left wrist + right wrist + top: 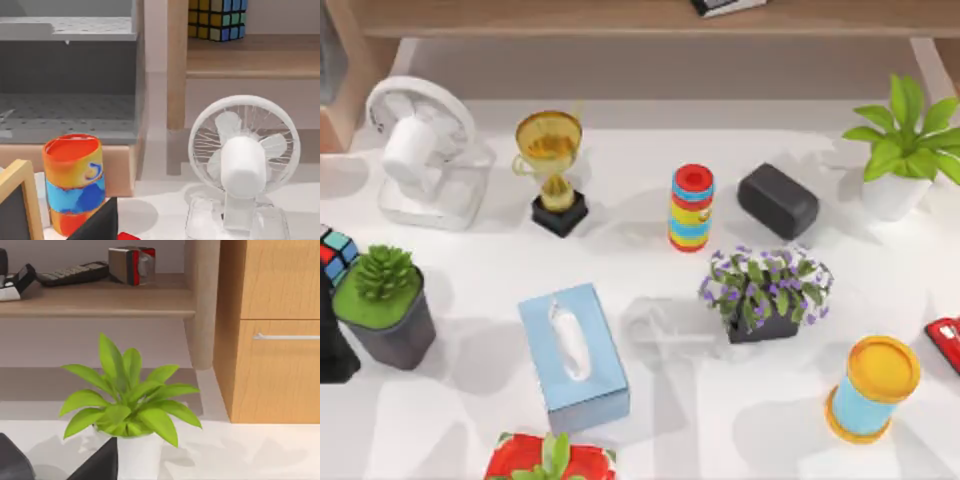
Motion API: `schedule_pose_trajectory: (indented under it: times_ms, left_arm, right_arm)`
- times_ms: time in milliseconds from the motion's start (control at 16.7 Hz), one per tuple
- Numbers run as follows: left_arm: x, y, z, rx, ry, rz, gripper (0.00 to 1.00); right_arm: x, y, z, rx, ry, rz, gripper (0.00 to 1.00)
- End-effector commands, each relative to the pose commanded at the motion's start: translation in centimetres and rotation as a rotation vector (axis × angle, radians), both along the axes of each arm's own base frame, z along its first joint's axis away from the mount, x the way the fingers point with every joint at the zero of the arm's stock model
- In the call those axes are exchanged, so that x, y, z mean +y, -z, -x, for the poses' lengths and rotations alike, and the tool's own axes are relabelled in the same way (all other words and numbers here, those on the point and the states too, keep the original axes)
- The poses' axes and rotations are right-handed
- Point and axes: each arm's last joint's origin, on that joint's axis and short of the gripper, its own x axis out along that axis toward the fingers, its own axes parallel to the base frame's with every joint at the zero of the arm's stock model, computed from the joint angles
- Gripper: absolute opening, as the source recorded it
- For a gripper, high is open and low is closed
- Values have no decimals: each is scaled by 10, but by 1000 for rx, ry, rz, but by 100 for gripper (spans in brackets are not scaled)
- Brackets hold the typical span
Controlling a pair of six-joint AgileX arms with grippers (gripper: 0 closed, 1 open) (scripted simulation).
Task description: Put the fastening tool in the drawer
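Top view, three o'clock edge: the fastening tool (pixel 945 342) is cut by the frame, a red and black corner alone visible. Six o'clock edge: the red pot (pixel 550 461) is cropped, rim and leaves showing. Nine o'clock edge: the puzzle cube (pixel 332 254) is partly out of frame, with a dark object (pixel 334 345) below it too cropped to identify. Twelve o'clock edge: an item on the shelf (pixel 725 6) is cut off, unidentifiable.

Bright, even light w/ soft shadows on the white table (pixel 650 420); slight blur throughout, no glare.
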Motion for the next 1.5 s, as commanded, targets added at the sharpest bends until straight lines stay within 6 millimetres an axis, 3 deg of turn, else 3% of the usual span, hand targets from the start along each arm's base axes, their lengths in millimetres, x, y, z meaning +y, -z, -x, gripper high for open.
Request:
schedule_pose_trajectory:
  times_ms: [240, 540, 720, 960, 1200, 1500]
  left_arm:
    - [0, 0, 0, 0, 0, 0, 100]
    - [0, 0, 0, 0, 0, 0, 100]
    - [0, 0, 0, 0, 0, 0, 100]
    - [0, 0, 0, 0, 0, 0, 100]
    - [0, 0, 0, 0, 0, 0, 100]
    - [0, 0, 0, 0, 0, 0, 100]
  right_arm:
    - [-1, -6, -1, -8, 1, 26, 100]
    - [-6, -47, -16, -43, 11, 232, 100]
    - [-14, -78, -45, -54, 21, 425, 100]
    - [-38, -103, -111, -48, 33, 722, 100]
    - [-79, -87, -192, -25, 33, 1017, 100]
    - [-136, -13, -266, 6, 16, 1327, 100]
